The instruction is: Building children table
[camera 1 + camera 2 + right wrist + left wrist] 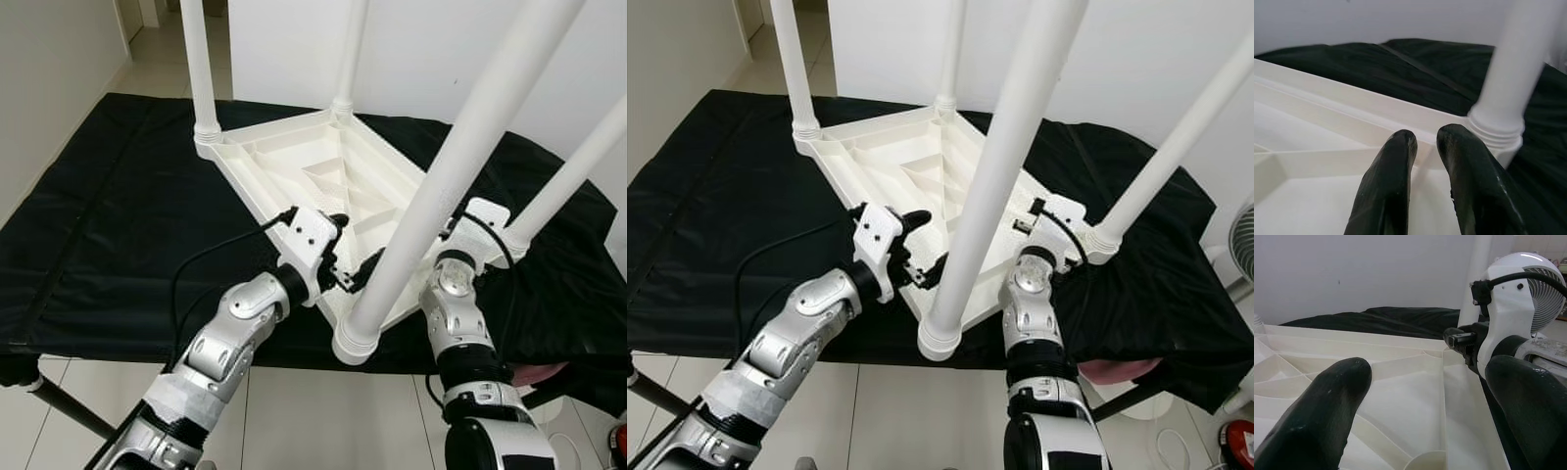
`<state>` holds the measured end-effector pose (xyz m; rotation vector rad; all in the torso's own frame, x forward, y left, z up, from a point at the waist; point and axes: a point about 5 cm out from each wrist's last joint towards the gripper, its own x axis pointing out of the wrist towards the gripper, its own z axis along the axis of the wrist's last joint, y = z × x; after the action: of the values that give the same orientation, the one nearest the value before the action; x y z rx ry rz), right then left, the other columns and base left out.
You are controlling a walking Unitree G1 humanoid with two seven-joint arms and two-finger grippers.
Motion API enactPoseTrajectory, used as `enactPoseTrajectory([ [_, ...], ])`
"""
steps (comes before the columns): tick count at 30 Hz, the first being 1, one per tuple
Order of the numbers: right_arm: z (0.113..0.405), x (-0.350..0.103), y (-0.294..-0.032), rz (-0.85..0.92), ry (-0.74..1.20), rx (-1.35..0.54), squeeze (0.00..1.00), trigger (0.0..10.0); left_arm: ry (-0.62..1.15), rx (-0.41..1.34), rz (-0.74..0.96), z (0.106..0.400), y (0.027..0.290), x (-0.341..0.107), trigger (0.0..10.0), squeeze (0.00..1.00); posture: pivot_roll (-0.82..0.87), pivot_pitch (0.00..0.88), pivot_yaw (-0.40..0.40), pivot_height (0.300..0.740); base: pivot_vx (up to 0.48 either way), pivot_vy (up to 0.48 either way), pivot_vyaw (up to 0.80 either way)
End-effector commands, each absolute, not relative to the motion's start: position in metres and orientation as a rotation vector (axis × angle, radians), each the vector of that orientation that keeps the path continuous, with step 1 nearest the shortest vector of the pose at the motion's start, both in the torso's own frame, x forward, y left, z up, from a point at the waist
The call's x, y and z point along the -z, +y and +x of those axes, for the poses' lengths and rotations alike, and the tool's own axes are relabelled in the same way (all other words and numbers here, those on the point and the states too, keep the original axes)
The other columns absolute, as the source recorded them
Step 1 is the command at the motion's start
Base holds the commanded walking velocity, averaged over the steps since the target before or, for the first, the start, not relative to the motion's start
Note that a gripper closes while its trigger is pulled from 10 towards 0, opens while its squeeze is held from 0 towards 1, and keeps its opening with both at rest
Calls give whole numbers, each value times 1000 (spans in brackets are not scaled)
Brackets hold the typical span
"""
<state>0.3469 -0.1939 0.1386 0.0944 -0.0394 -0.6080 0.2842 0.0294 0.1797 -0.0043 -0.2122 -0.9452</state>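
Note:
The white children's table lies upside down on a black mat, with its legs pointing up. The nearest leg stands in the front corner socket; another leg rises at the right corner. My left gripper is open over the ribbed underside beside the nearest leg, its fingers wide apart and holding nothing. My right gripper is slightly open above the rim next to the right corner leg. Its white wrist sits partly behind the nearest leg.
The mat's front edge drops to a tiled floor. A white fan stands to the right, with a pink object and a red item low on that side. A white wall stands behind.

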Motion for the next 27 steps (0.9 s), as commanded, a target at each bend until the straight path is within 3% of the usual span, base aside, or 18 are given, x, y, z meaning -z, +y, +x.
enactPoseTrajectory([
  [1,344,-132,-200,91,-11,640,0,10000,-238,1282,42,268,17,-182,10000,0,-29,0,-78,740,0,0,0],
  [16,322,-101,-237,115,103,875,0,10000,-236,1287,29,266,17,-183,10000,0,-36,0,-63,740,0,0,0],
  [24,316,-85,-248,87,158,888,0,10000,-240,1287,19,266,15,-184,10000,0,-36,0,-62,740,0,0,0],
  [27,321,-80,-252,87,178,796,0,10000,-250,1293,11,265,14,-187,10000,0,-35,0,-61,740,0,0,0],
])
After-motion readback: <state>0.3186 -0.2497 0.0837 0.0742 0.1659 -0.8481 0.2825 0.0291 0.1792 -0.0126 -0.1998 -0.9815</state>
